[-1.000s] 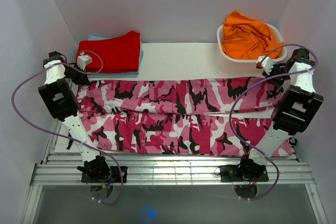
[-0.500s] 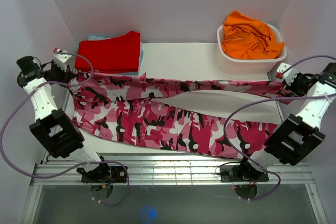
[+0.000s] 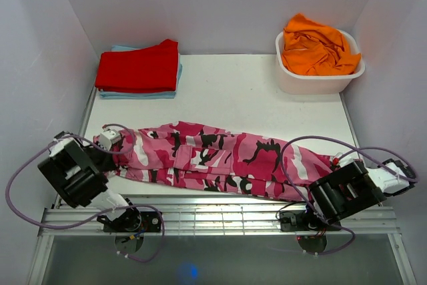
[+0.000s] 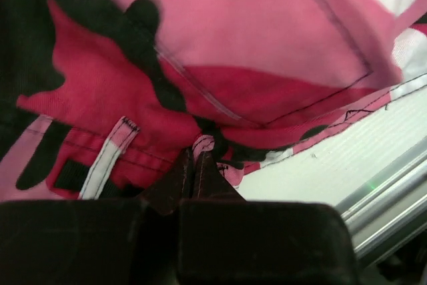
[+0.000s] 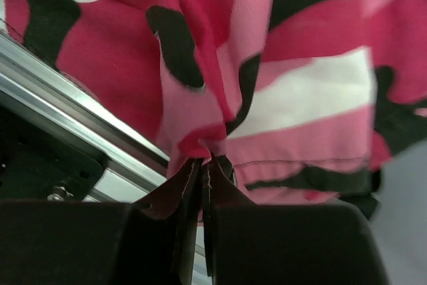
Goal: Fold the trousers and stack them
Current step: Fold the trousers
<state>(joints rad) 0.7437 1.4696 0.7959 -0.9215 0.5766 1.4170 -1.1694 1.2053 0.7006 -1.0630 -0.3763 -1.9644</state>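
Note:
The pink, magenta, white and black camouflage trousers [image 3: 220, 158] lie folded lengthwise in a long band across the near part of the table. My left gripper [image 3: 110, 145] is shut on the trousers' left end; in the left wrist view the gripper [image 4: 197, 155] pinches a bunch of fabric [image 4: 253, 65] just above the white table. My right gripper [image 3: 341, 165] is shut on the trousers' right end; in the right wrist view the gripper [image 5: 205, 163] pinches gathered cloth [image 5: 300, 58] over the metal rail.
A folded red garment [image 3: 139, 66] lies on a light blue one at the back left. A white tub [image 3: 319, 77] with an orange garment [image 3: 313, 48] stands at the back right. A metal rail [image 3: 220, 218] runs along the near edge.
Both grippers have swung from the back sides to the near edge, pulling the far half of the trousers forward over the near half. The trousers now lie as a narrow folded band.

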